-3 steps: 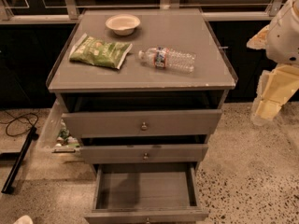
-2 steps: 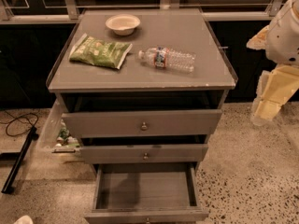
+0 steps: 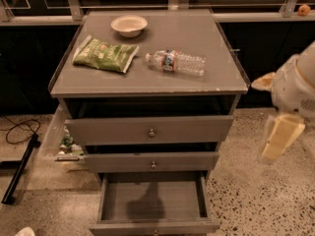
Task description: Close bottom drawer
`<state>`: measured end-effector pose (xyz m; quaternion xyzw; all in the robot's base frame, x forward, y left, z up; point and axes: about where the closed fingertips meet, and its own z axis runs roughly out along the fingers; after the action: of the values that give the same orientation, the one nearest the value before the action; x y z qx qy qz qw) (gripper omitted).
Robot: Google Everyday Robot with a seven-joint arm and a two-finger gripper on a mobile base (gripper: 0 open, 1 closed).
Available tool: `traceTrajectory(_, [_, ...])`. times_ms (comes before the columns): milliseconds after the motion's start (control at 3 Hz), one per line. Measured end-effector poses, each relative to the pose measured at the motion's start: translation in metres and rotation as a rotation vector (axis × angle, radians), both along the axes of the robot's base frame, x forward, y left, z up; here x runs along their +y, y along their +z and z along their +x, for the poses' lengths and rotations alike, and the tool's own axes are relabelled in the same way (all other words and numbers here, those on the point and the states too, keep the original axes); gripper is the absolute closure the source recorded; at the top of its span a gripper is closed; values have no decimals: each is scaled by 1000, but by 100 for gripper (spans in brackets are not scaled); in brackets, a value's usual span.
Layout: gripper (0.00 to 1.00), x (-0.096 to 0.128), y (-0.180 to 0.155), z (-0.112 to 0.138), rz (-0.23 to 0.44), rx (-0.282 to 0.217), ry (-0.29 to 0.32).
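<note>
Left of gripper [image 3: 280,137], lower down: bottom drawer [image 3: 153,201] stands open.
Gripper well apart from it; it is open and empty.

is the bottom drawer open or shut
Open: the bottom drawer is pulled well out, its bare inside showing. The pincer hangs off to the right, clear of it.

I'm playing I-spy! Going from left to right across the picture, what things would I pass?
black bar on the floor → green snack bag → water bottle → the robot's tool, hanging in the air off the right side of the cabinet.
</note>
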<state>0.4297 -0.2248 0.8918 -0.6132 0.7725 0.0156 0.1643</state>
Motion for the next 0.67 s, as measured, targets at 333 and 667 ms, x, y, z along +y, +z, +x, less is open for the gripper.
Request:
traceTrajectory(333, [19, 1, -62, -14, 61, 32, 27])
traceTrajectory(667, [43, 6, -123, -28, 89, 70, 61])
